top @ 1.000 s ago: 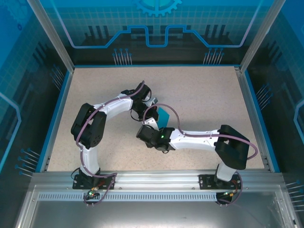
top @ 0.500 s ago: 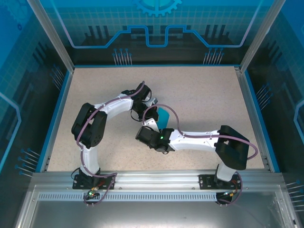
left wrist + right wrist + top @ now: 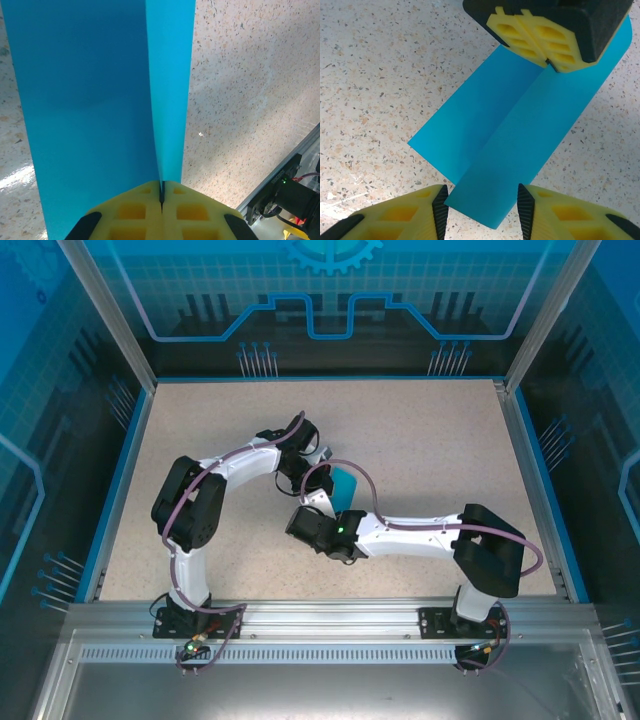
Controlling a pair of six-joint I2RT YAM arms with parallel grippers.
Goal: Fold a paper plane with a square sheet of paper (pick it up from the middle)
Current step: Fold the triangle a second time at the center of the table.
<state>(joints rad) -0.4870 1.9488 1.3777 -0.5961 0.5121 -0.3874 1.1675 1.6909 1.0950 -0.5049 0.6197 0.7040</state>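
Pinching the raised centre fold, the left gripper has its pads pressed together on the square sheet of paper, which sits tented mid-table between the two arms. Right gripper: jaws parted astride the fold's near end, holding nothing. Judgement: bring the right jaws together squarely on the ridge, in line with the left pinch, so the crease runs straight.

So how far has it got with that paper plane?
Early days. Done: the paper is pinched at its middle, a ridge running down its length. In hand: the left jaws are shut on that ridge partway along, and the right jaws stand open at one end. Left: nearly all the folding; no pointed nose or wings yet.
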